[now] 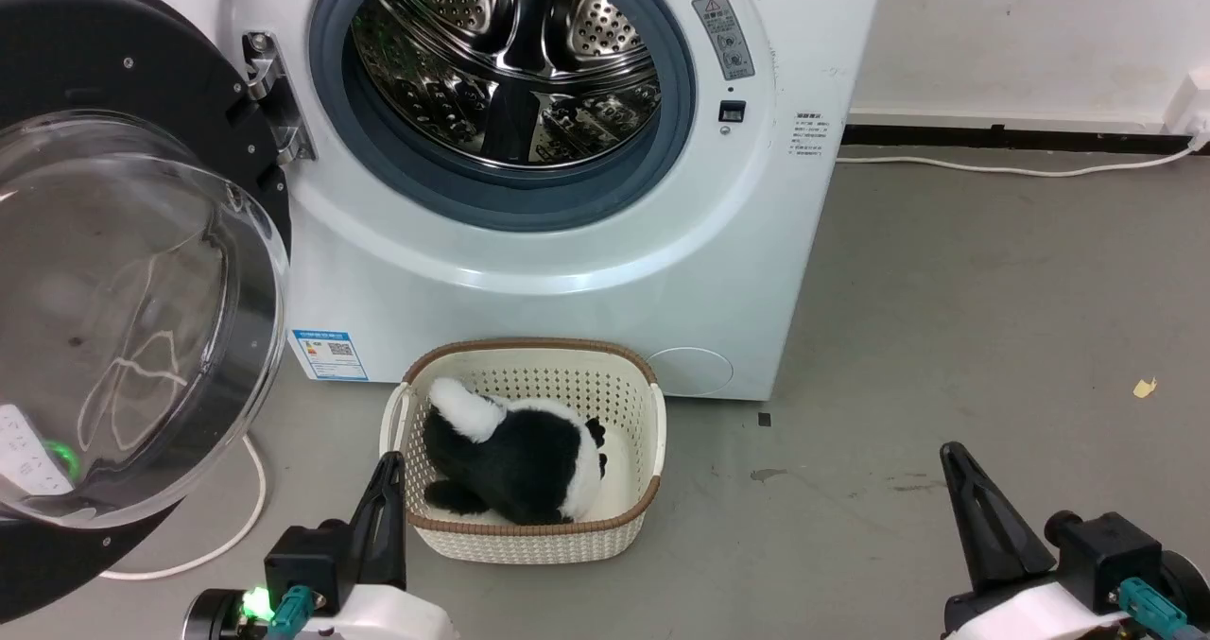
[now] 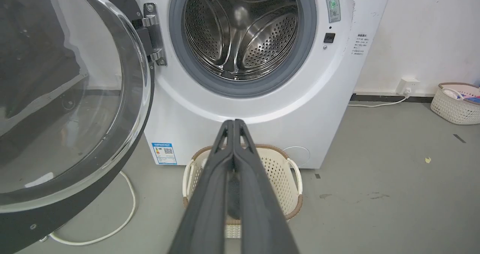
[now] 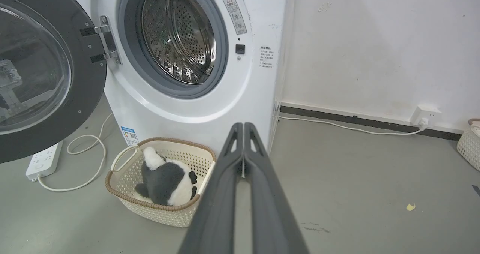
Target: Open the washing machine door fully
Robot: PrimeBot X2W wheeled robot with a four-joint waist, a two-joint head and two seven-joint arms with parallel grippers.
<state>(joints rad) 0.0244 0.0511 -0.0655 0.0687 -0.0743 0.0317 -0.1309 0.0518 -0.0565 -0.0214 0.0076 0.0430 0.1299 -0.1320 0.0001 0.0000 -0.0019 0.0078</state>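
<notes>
The washing machine (image 1: 605,271) is a white front-loader with its steel drum (image 1: 506,59) exposed inside a grey gasket. Its round black door (image 1: 123,309), with a bulging clear glass window, stands swung out to the left on a metal hinge (image 1: 274,101). The door (image 2: 67,96) fills the left of the left wrist view, and the door (image 3: 41,70) also stands at the left in the right wrist view. My left gripper (image 1: 388,465) is shut and holds nothing, low by the basket. My right gripper (image 1: 955,456) is shut and empty, over bare floor at the lower right.
A cream basket (image 1: 652,432) with a black-and-white plush toy (image 1: 515,456) sits on the floor before the machine. A white cable (image 1: 236,536) and a power strip (image 3: 45,160) lie under the door. A second basket (image 2: 455,102) stands by the wall at right.
</notes>
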